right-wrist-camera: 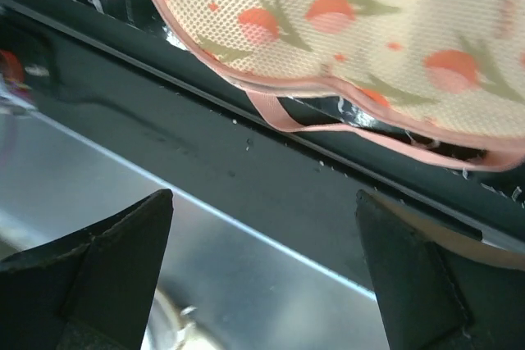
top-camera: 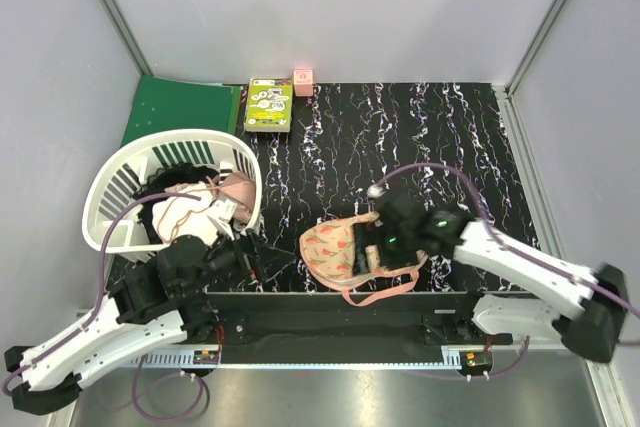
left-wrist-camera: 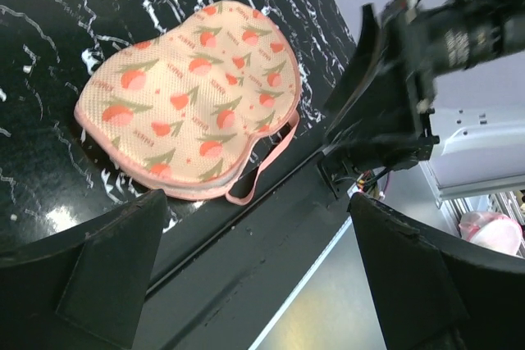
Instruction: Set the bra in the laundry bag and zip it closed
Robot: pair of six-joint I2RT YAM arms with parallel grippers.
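Peach laundry bag [top-camera: 328,250] lies crosswise along the table's [top-camera: 430,127] near edge, room beyond; left gripper [top-camera: 245,253], right gripper [top-camera: 372,247] gape empty.

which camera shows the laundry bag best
Left wrist: the whole laundry bag lies in plain view, loop included. From the top, the right end effector hides its right part. Right wrist catches only part of its face, with the edge and loop.

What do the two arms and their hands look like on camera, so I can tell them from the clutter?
Both arms, the left arm and right arm, have white shells with black joints and bases. A thin purple cable loops along each. The left hand and right hand are black, with two wedge-shaped matte fingers. Small green lights glow on the right wrist.
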